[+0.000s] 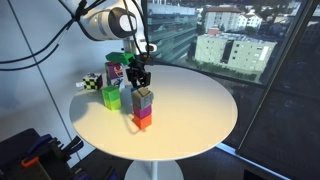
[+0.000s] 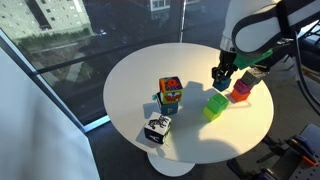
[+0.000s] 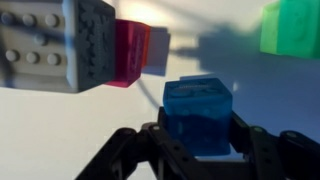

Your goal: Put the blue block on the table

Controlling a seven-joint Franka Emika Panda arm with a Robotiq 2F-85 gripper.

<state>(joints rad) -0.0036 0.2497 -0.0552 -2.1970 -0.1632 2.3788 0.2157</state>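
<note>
The gripper [image 3: 199, 140] clamps the blue block [image 3: 198, 112] by opposite flat sides, just beside the red block [image 3: 130, 50], well above the table [image 3: 60, 130]. It looks light, rigid and smooth.

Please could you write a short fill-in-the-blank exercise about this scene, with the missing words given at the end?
1. The gripper holds the blue block between its ___.
2. The table has a white top that is ___ in shape.
3. In the wrist view, the upper right block is ___ in colour.
4. In an exterior view, the small stack has an ___ block at the bottom.

Missing words: jaws; round; green; orange.
</note>
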